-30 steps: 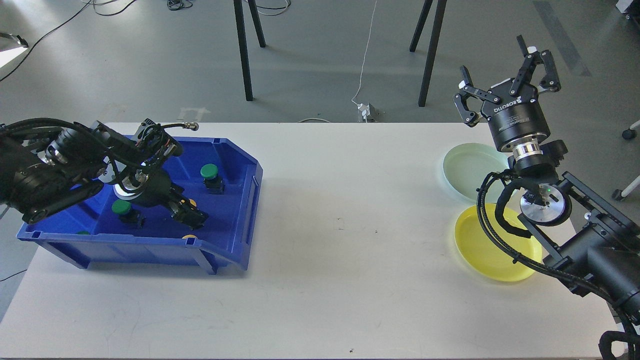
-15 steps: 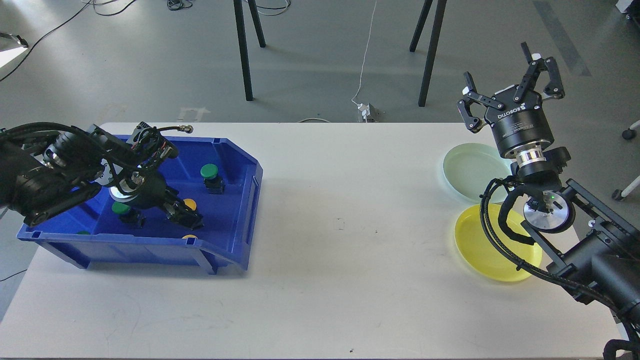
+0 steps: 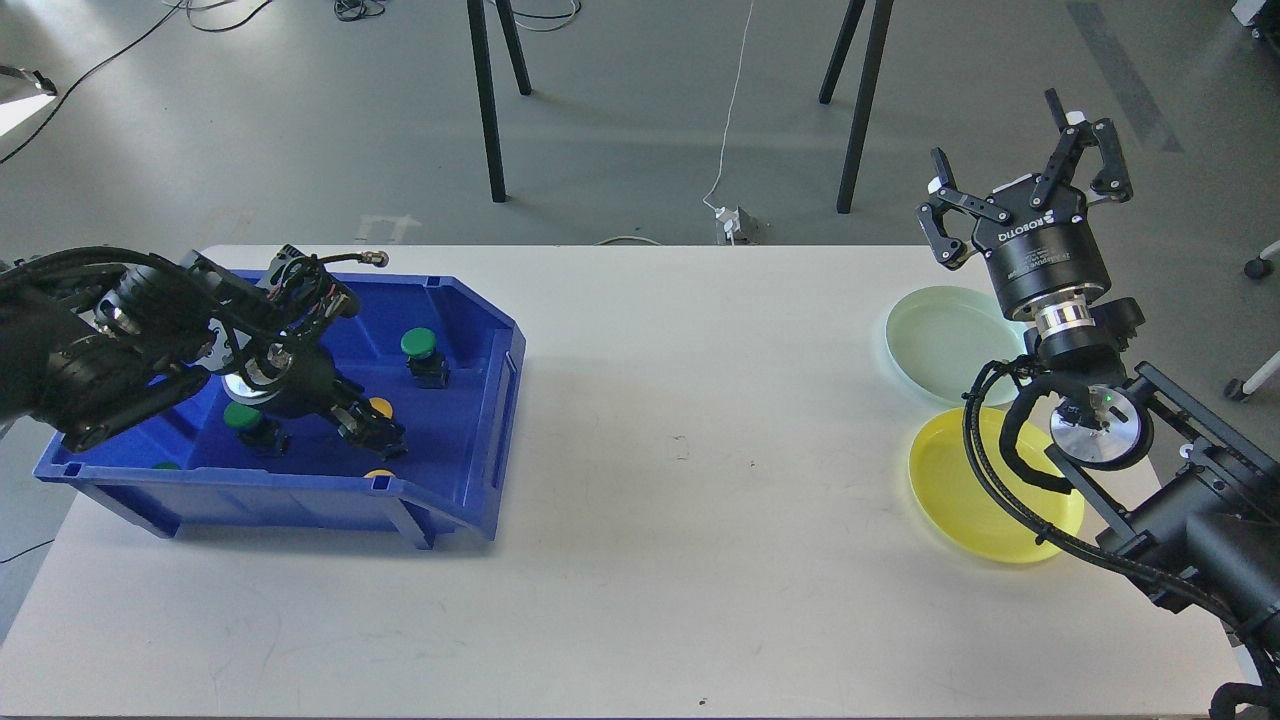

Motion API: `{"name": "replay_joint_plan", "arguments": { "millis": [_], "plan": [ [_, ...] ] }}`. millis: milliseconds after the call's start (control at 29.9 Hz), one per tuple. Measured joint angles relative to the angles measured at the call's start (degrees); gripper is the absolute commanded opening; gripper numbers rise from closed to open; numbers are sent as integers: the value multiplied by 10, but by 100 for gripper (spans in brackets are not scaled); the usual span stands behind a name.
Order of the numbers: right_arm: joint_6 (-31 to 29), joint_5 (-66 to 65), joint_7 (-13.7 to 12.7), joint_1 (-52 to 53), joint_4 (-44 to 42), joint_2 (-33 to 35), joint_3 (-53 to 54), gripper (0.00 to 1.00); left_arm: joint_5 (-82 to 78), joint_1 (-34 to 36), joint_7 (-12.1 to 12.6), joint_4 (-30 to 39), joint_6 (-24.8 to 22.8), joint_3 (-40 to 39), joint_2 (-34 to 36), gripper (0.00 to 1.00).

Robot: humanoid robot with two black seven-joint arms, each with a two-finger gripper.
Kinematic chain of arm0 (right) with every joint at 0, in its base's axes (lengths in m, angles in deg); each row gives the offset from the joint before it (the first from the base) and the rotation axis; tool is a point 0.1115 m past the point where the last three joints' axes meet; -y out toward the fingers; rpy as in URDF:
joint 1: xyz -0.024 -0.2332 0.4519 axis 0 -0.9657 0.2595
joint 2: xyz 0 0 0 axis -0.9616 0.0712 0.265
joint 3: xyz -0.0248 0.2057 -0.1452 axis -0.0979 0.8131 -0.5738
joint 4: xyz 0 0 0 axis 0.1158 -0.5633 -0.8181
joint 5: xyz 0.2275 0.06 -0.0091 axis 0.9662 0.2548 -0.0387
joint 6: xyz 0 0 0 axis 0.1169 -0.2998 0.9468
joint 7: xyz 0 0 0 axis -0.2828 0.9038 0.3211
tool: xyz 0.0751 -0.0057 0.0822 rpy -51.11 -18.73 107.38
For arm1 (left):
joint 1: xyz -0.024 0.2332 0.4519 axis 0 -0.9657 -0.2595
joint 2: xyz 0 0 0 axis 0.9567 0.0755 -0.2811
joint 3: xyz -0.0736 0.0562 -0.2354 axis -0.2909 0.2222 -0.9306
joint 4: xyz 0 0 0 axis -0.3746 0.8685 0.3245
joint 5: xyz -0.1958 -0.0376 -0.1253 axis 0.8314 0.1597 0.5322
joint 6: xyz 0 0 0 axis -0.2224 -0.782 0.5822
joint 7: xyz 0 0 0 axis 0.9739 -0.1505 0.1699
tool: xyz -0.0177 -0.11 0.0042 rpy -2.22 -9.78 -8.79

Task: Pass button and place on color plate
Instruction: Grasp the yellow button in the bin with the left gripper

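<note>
Fingers (image 3: 375,432) inside blue bin (image 3: 470,310)

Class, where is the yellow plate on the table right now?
The yellow plate sits at the table's right side in the head view, just in front of the pale green plate, under the right arm.

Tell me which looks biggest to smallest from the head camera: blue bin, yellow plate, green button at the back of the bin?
1. Blue bin
2. Yellow plate
3. Green button

Around the left gripper (image 3: 375,435) the blue bin's (image 3: 480,400) walls and green buttons (image 3: 418,343) crowd close. Between it and the right gripper (image 3: 1025,165) the table (image 3: 690,450) lies bare; two plates (image 3: 945,335) sit below that one.
</note>
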Motion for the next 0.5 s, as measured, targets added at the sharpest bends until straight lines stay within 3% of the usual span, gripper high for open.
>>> {"name": "replay_joint_plan", "arguments": {
  "millis": [267, 334, 501],
  "plan": [
    [0, 0, 0, -2, 0, 0, 0, 99, -1, -9, 0, -22, 0, 0, -11, 57],
    [0, 0, 0, -2, 0, 0, 0, 99, -1, -11, 0, -22, 0, 0, -11, 50],
    [0, 0, 0, -2, 0, 0, 0, 99, -1, -13, 0, -23, 0, 0, -12, 17]
  ]
}}
